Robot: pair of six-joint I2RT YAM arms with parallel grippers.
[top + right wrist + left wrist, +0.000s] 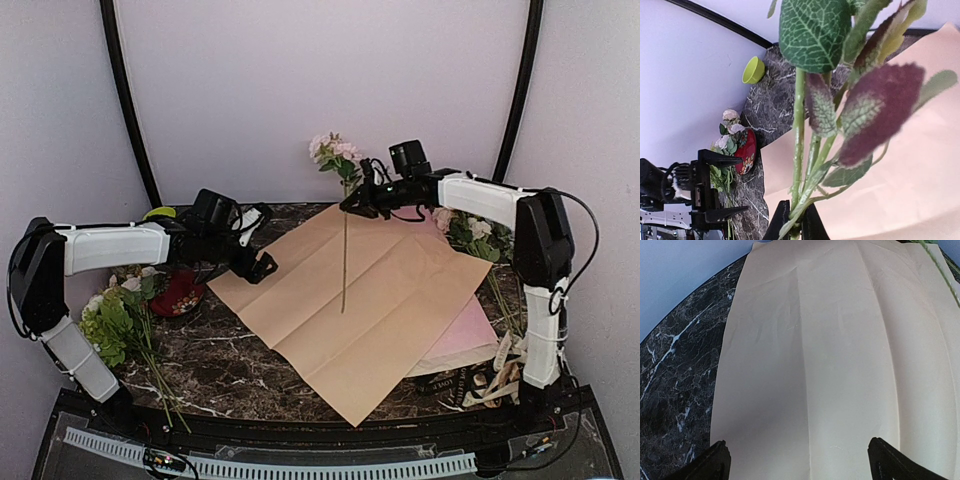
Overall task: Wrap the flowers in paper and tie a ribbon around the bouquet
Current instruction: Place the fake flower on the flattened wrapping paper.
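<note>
- Laying the pink-and-white blossom stem point(345, 245) on the tan kraft sheet point(400, 290) looks like the step in hand. The right gripper point(348, 207) is clamped on it just under the leaves, and the stem hangs upright over the sheet's middle.
- We'd lower it, tilt it flat along the diagonal, blossoms past a corner, then release.
- The left gripper point(262, 268) hovers over the sheet's left edge, jaws wide apart. We'd pin that edge against sliding.
- We see no sage-green paper. The cream bunch with broad green leaves point(115, 320) lies left, beside the red bowl point(180, 292). The black lettered ribbon point(452, 382) lies near-right.
</note>
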